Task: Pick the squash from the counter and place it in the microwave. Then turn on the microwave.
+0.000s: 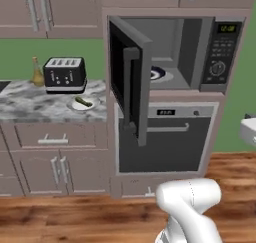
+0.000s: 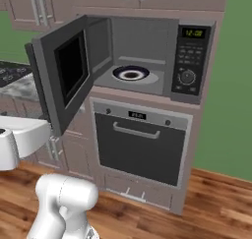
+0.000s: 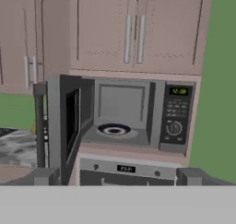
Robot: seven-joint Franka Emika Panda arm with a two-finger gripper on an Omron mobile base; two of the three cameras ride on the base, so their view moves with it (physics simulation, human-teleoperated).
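1. The squash [image 1: 84,102] lay on a small white plate [image 1: 75,106] on the counter [image 1: 30,104], just in front of the black toaster [image 1: 64,75], with an amber bottle [image 1: 37,72] to the toaster's left
2. The microwave [image 1: 220,52] stood with its door [image 1: 131,87] swung open and a turntable [image 2: 131,74] inside
3. The gripper [image 3: 117,177] faced the microwave, its fingers [image 3: 44,176] spread wide and holding nothing

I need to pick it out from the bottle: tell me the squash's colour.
Dark olive green; the squash lies on a small pale plate on the counter, clearest in the left base view.
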